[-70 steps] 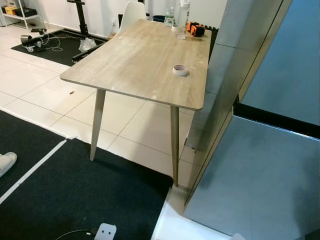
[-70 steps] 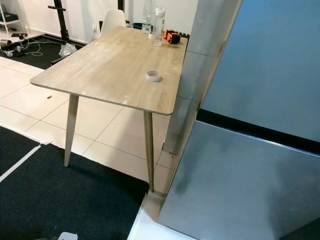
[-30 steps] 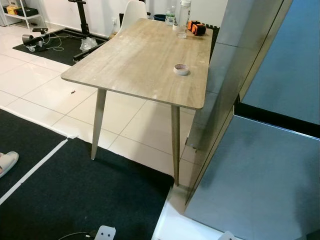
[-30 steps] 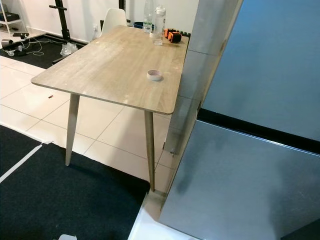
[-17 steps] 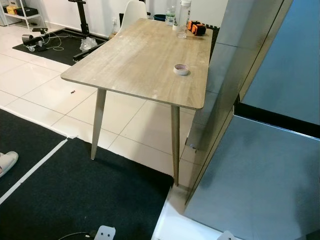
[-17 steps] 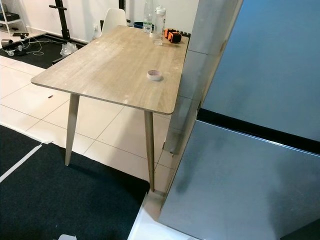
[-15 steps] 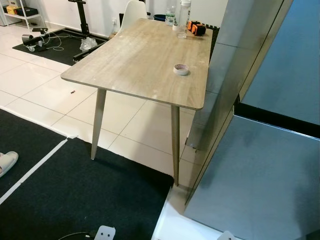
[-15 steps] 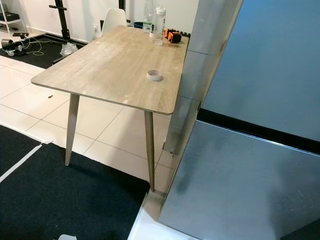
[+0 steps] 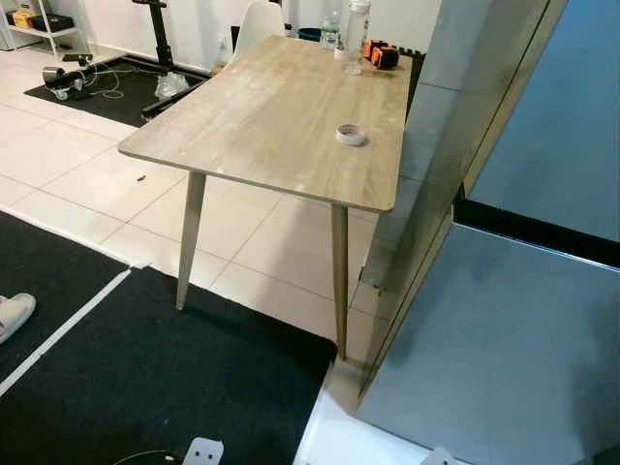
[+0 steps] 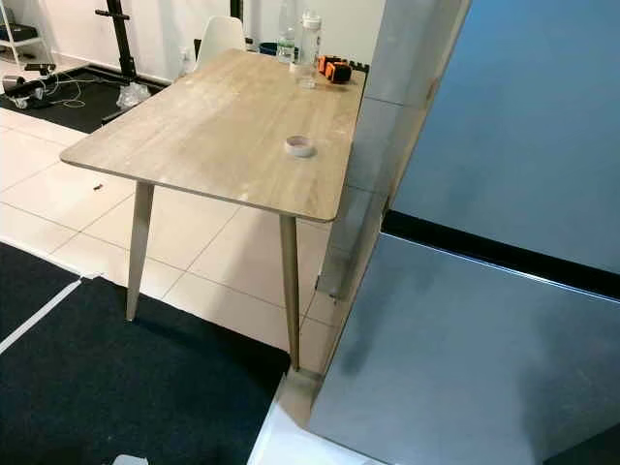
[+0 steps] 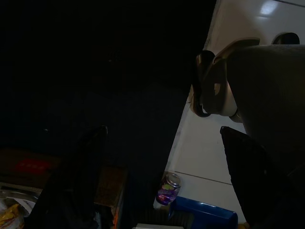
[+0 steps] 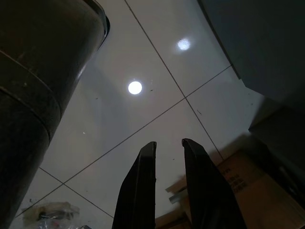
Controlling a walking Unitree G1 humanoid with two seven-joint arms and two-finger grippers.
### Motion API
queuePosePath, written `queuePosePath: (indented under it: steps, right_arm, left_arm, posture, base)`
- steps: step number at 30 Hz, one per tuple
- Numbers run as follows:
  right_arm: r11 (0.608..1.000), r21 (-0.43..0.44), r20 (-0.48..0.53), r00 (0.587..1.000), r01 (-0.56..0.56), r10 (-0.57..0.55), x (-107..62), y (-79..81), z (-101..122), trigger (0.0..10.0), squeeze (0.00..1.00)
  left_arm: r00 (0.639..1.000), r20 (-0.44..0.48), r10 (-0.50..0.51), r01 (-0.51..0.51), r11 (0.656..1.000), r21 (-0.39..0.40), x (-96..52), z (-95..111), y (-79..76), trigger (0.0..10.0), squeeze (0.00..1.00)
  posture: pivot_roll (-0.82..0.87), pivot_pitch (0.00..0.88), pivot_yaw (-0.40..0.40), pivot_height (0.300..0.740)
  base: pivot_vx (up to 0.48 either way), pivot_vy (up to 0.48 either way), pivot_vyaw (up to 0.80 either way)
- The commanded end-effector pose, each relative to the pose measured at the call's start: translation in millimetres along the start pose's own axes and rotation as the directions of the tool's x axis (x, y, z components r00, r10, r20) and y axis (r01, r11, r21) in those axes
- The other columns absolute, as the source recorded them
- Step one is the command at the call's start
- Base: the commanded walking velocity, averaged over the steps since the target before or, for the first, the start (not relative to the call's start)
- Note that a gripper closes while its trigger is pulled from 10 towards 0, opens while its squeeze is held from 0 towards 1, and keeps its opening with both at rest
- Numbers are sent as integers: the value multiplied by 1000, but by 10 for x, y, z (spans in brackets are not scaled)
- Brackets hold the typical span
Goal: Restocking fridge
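Both grippers hang idle beside the robot: the left gripper (image 11: 162,181) has its dark fingers spread wide with nothing between them, while the right gripper (image 12: 167,186) points at the white floor tiles (image 12: 143,95) with its fingers a narrow gap apart and empty. With the fridge (image 9: 504,320) as landmark, its grey doors are closed and it stands just to the right of the wooden table (image 9: 281,107). Nothing to restock is in hand yet, so the sensible step is probably to fetch a bottle (image 9: 356,34) from the table's far end, beside the fridge's side panel. A roll of tape (image 9: 350,135) lies nearer, close to the fridge. Left of the fridge, black matting (image 9: 145,378) covers the floor under the table's near legs
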State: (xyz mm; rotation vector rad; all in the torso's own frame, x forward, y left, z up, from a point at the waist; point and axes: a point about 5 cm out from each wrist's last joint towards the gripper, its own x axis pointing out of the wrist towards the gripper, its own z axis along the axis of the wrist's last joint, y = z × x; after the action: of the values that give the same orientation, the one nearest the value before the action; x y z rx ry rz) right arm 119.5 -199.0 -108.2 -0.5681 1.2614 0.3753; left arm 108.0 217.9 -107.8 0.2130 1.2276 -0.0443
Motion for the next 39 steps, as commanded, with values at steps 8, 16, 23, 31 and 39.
queuePosePath:
  steps: [8, 16, 23, 31, 39]
  right_arm:
    - [1000, 6, -3, 1000, 2, -2, -1, -6, -14, 10000, 0]
    - [1000, 9, -4, 1000, 2, -2, -1, 5, -26, 10000, 0]
    - [1000, 9, -6, 1000, 0, 0, -1, 14, -35, 10000, 0]
    - [1000, 8, -7, 1000, -1, 1, -1, 19, -38, 10000, 0]
    - [1000, 5, -7, 1000, -1, 1, -1, 18, -42, 10000, 0]
  left_arm:
    - [1000, -9, -1, 1, 1000, 13, -8, -48, 25, 10000, 0]
    - [1000, -10, -3, 3, 1000, 17, -10, -55, 27, 10000, 0]
    - [1000, -11, -3, 3, 1000, 17, -11, -60, 30, 10000, 0]
    - [1000, -11, -4, 5, 1000, 14, -11, -62, 30, 10000, 0]
    - [1000, -12, -6, 6, 1000, 12, -11, -63, 25, 10000, 0]
  posture:
    - [131, 0, -107, 740]
    - [128, 0, -107, 740]
    - [124, 0, -105, 740]
    - [126, 0, -107, 740]
    - [129, 0, -109, 740]
  base:
    - [0, 0, 0]
    - [0, 0, 0]
    - [0, 0, 0]
    - [0, 0, 0]
    - [0, 0, 0]
